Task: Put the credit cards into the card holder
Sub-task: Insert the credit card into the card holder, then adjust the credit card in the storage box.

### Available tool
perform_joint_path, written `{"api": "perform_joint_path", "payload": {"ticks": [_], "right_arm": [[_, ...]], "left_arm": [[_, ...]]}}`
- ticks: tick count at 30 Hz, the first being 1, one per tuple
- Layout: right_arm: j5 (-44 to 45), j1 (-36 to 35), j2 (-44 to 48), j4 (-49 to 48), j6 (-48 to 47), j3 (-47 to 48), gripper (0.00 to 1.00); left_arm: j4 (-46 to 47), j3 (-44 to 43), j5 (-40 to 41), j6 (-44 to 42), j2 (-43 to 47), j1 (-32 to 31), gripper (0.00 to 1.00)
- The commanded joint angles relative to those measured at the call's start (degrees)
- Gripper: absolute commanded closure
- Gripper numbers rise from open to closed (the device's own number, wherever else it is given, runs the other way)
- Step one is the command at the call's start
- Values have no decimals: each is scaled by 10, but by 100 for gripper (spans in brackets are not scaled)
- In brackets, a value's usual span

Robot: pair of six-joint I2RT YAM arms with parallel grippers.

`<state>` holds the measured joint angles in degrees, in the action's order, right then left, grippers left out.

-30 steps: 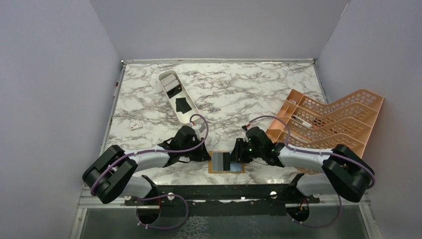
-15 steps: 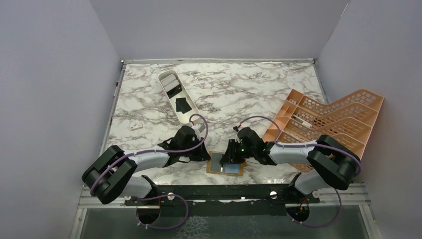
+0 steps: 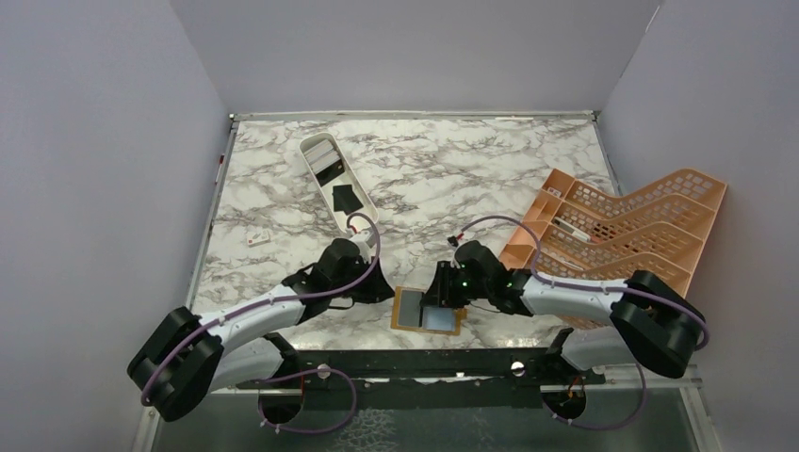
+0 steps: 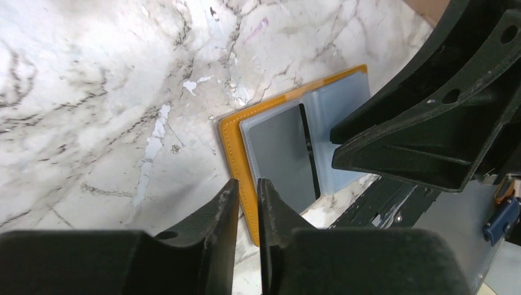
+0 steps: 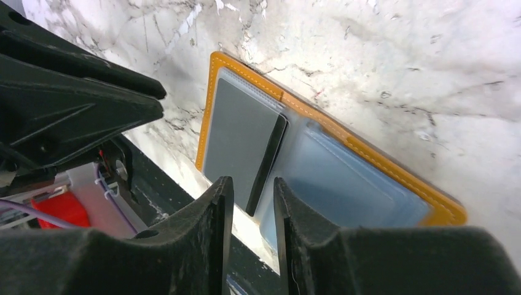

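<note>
The orange-tan card holder (image 3: 443,327) lies open near the table's front edge, and it also shows in the left wrist view (image 4: 232,138) and the right wrist view (image 5: 445,212). Its left panel holds a grey card (image 5: 236,135) with a black strip (image 5: 267,163) showing at the fold. The right panel looks pale blue (image 5: 344,178). My right gripper (image 3: 439,294) (image 5: 253,184) hovers over the fold, jaws a little apart and empty. My left gripper (image 3: 384,290) (image 4: 247,184) sits just off the holder's left edge, jaws almost together and empty. More cards (image 3: 346,200) lie in the white tray.
The long white oval tray (image 3: 369,215) stands left of centre. The large orange lattice rack (image 3: 622,226) stands at the right. A small white item (image 3: 256,239) lies near the left edge. The black base rail runs just in front of the holder.
My right gripper has moved left over the holder's fold. The holder has shifted slightly left and turned. My left arm's elbow has swung out and down, its gripper staying by the holder's edge.
</note>
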<state>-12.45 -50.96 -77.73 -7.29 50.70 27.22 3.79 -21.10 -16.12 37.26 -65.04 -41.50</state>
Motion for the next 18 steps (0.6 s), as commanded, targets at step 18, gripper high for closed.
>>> {"api": "perform_joint_path", "payload": {"ticks": [18], "right_arm": [[94,-4,253,165,-62,3,52]], "left_arm": [[-240,-320,345,-412,-62,8,51]]}}
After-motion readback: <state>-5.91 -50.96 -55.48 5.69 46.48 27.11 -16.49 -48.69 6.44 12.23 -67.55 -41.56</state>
